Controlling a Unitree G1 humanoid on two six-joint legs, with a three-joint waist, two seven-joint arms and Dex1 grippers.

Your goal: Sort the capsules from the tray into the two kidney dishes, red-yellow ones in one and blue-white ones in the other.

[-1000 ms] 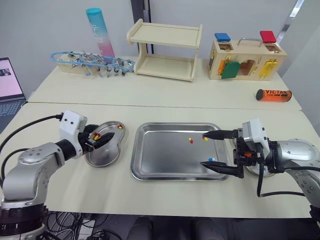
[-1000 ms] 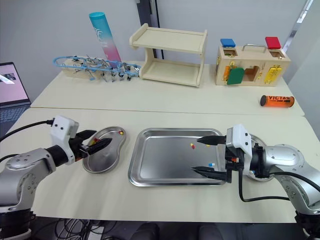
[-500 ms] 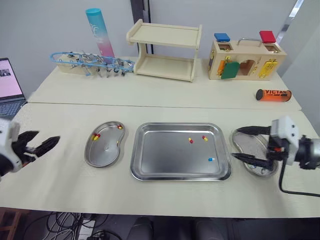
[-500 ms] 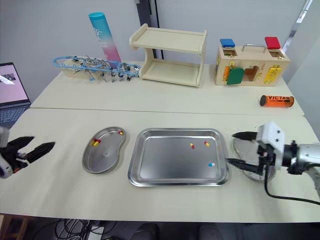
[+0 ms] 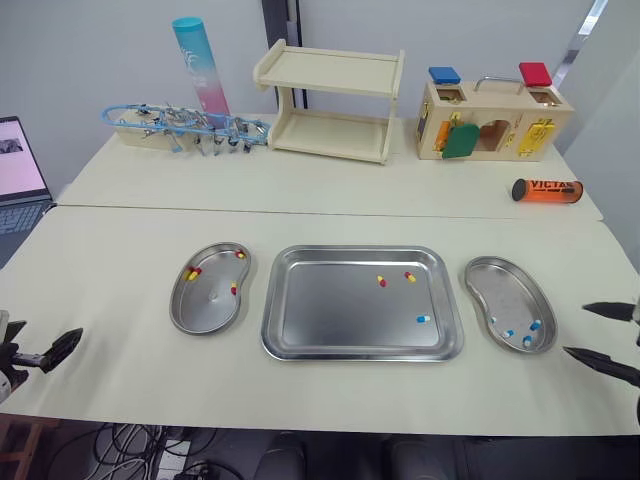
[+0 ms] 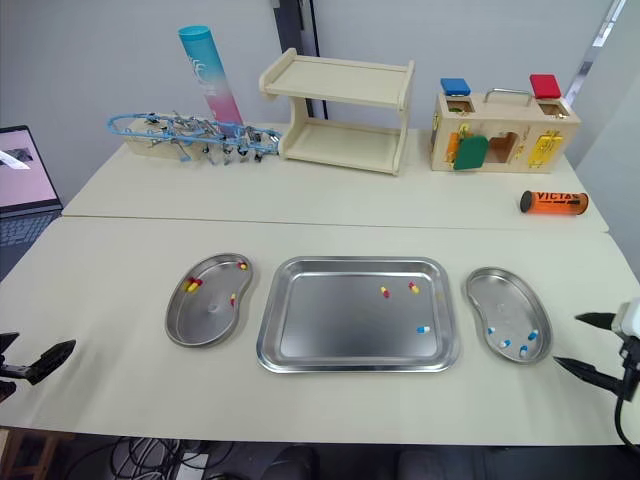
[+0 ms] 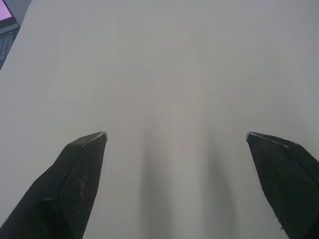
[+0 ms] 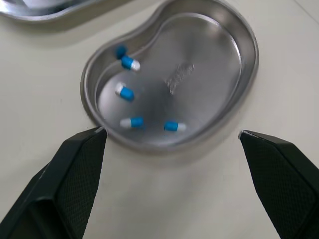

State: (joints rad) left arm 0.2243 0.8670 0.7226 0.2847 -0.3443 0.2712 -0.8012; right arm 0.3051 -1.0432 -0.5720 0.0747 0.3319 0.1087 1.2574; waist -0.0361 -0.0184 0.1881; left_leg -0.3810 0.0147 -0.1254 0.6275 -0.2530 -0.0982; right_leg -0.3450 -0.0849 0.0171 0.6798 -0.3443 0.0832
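The steel tray (image 5: 310, 335) lies mid-table and holds two red-yellow capsules (image 5: 381, 281) (image 5: 410, 277) and one blue-white capsule (image 5: 423, 319). To its left, a kidney dish (image 5: 205, 312) contains four red-yellow capsules (image 5: 192, 272). On the other side, a second kidney dish (image 5: 500, 290) has several blue-white capsules (image 8: 127, 92). My left gripper (image 7: 175, 134) is open over bare table at the front left corner, far from the dishes. My right gripper (image 5: 576, 329) is open and empty at the front right edge, just outside the right dish.
Along the back stand a wooden shelf (image 5: 330, 100), a wooden lock box (image 5: 492, 118), an orange tube (image 5: 547, 189), a blue-pink tumbler (image 5: 197, 65) and a blue rack of tools (image 5: 185, 128). A laptop (image 5: 18, 165) sits at the left edge.
Both arms have drawn back outward from the tray and dishes to the table's front corners. The left and right dishes are now uncovered. Both grippers stay open.
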